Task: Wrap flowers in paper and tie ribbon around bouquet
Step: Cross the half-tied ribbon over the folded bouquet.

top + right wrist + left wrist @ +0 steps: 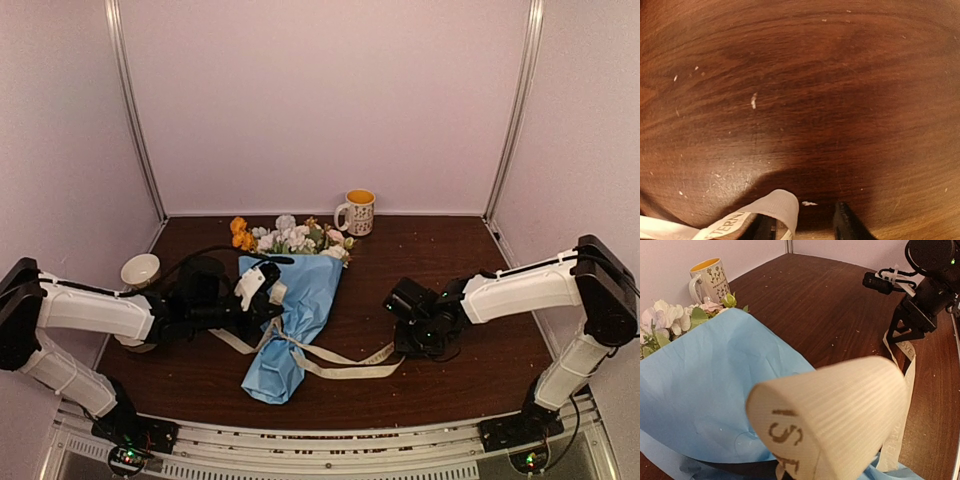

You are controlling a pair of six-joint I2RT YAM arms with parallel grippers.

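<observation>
The bouquet point(288, 325) lies on the table, a blue paper point(705, 390) cone with the flowers point(290, 238) sticking out of its far end. The cream ribbon point(345, 362) crosses the cone's middle and trails right. My left gripper point(266, 293) is held above the cone, shut on the ribbon; a ribbon loop point(835, 410) arches right before its camera and hides the fingers. My right gripper point(404, 347) hovers low at the ribbon's right end. Its jaws stand apart point(807, 227), the curled ribbon end point(779, 207) draped over one finger point(762, 229), not pinched.
A patterned mug point(358, 211) with a yellow inside stands behind the flowers near the back wall. A small beige cup point(140, 270) sits by my left arm. Pale walls and metal posts close in the brown table point(470, 270).
</observation>
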